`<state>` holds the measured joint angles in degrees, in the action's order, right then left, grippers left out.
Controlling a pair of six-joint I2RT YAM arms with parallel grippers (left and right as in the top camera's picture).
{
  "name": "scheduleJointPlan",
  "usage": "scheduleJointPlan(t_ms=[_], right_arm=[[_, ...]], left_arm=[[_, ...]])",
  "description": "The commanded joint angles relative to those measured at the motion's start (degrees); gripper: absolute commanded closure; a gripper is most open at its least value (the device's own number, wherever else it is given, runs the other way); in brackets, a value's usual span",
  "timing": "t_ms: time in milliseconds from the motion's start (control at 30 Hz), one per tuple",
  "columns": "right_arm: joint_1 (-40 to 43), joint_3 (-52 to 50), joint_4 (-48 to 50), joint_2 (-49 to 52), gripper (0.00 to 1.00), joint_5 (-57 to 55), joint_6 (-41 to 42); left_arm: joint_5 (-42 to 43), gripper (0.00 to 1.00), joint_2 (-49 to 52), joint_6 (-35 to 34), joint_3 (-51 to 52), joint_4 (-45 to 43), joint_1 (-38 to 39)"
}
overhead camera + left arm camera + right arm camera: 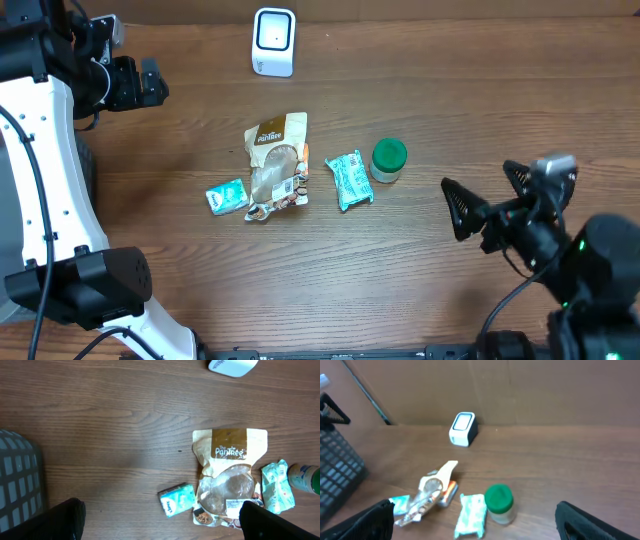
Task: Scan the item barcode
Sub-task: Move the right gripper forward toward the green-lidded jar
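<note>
Scanner point(273, 41): white, dark-windowed, stood at the far edge of the wooden table point(420, 290), well apart from both grippers.

Overhead view: four items are laid in a row at mid-table, namely a small teal packet point(227, 196), a brown-and-clear pouch point(276, 165), a larger teal packet point(349, 180) and a green-lidded jar point(388, 160). The left gripper point(155, 82) is seen at the far left, the right gripper point(475, 172) at the near right; nothing is held by either.

Left wrist view: the pouch is marked "The Pantree" in white on a brown band; a white label is fixed near its lower end, its print too small to be read. The fingers point(55, 522) are set wide, at both lower corners. A grey mesh basket point(17, 480) is shown at the left edge.

Right wrist view: the jaws are spread wide. The scanner is seen beyond the items, by the back wall point(545, 390). Print on the packets is too blurred to be read.
</note>
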<state>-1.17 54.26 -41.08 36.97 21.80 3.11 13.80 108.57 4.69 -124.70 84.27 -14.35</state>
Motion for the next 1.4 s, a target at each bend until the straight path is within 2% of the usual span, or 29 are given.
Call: scheduleJointPlan(t_ms=[0,333,600,667,733,867,1000,1100,1367], right_arm=[[0.2,9.2,-5.5,7.0,0.0,2.1,-0.1],[0.2,29.4,-25.0,24.4,0.0,16.9,-0.1],[-0.1,30.2,-23.1,30.0,0.01,28.7,3.1],[-0.9,30.1,-23.3,31.8,0.11,26.3,5.1],[-3.1,30.0,-23.8,34.3,0.17,17.0,12.5],[-8.9,30.0,-22.7,39.0,0.18,-1.0,15.1],[-14.0,30.0,-19.4,45.6,0.09,-15.9,11.5],[-15.0,30.0,-15.9,51.2,0.08,-18.9,9.6],[-15.3,30.0,-9.9,64.5,0.07,-17.6,4.3]], left_arm=[[0.7,0.0,-0.1,0.9,0.2,-0.1,-0.3],[0.7,0.0,-0.1,0.9,0.2,-0.1,-0.3],[0.7,0.0,-0.1,0.9,0.2,-0.1,-0.2],[0.7,0.01,-0.1,0.9,0.2,-0.1,-0.2],[0.7,0.0,-0.1,0.9,0.2,-0.1,-0.3],[0.7,0.01,-0.1,0.9,0.2,-0.1,-0.3],[0.7,0.0,-0.1,0.9,0.2,-0.1,-0.2],[0.7,0.0,-0.1,0.9,0.2,-0.1,-0.2],[0.7,0.0,-0.1,0.9,0.2,-0.1,-0.2]])
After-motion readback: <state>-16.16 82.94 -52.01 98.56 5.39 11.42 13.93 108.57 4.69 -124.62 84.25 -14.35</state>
